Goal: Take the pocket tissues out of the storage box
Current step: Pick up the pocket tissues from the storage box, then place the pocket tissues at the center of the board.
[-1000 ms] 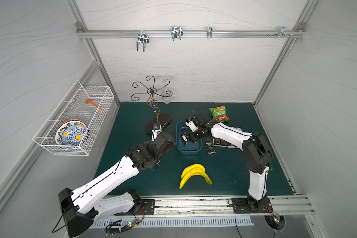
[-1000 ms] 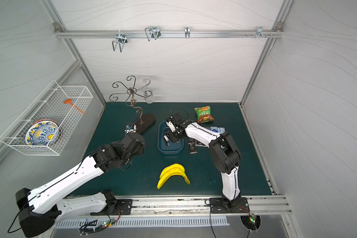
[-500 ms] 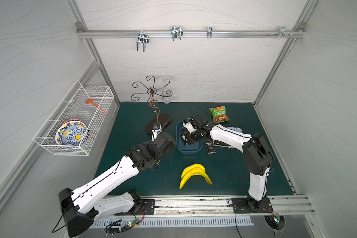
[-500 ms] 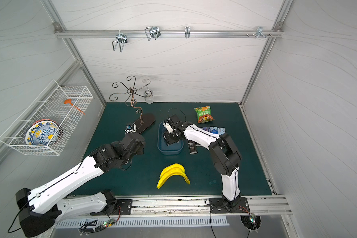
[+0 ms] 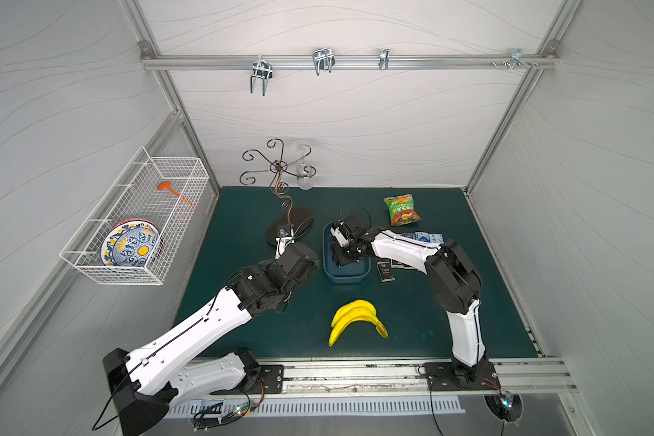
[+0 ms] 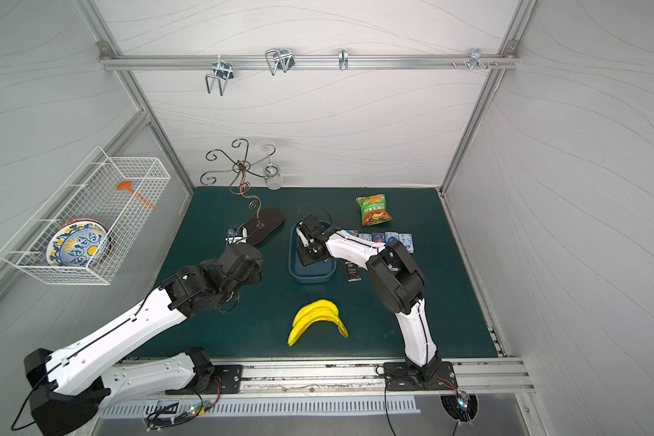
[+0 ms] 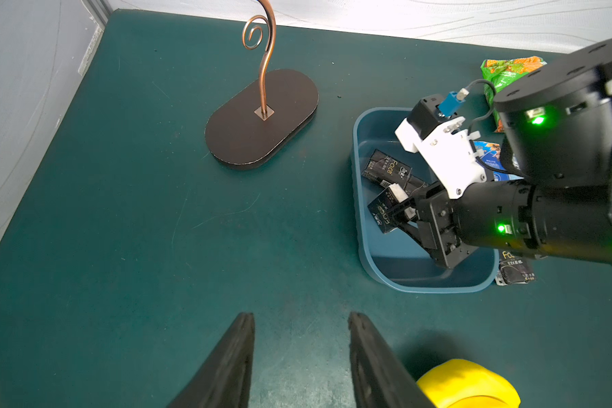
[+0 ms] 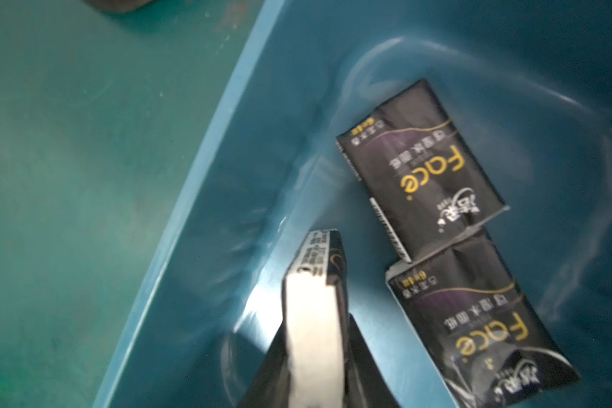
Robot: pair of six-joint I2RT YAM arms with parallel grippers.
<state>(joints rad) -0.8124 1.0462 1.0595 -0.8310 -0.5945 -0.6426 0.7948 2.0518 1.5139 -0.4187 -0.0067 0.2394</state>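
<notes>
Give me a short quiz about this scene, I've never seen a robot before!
1. True or false: the bananas lie inside the storage box.
2. Which is pinching a black tissue pack: A, the left gripper, or B, the right gripper?
3. How many loose black packs lie flat in the box in the right wrist view?
Key: 1 false, they lie on the mat; 2 B; 3 two.

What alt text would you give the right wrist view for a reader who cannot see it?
The right gripper is shut on a black tissue pack held edge-on inside the blue box. Two more black packs lie on the box floor; green mat shows outside the rim.
</notes>
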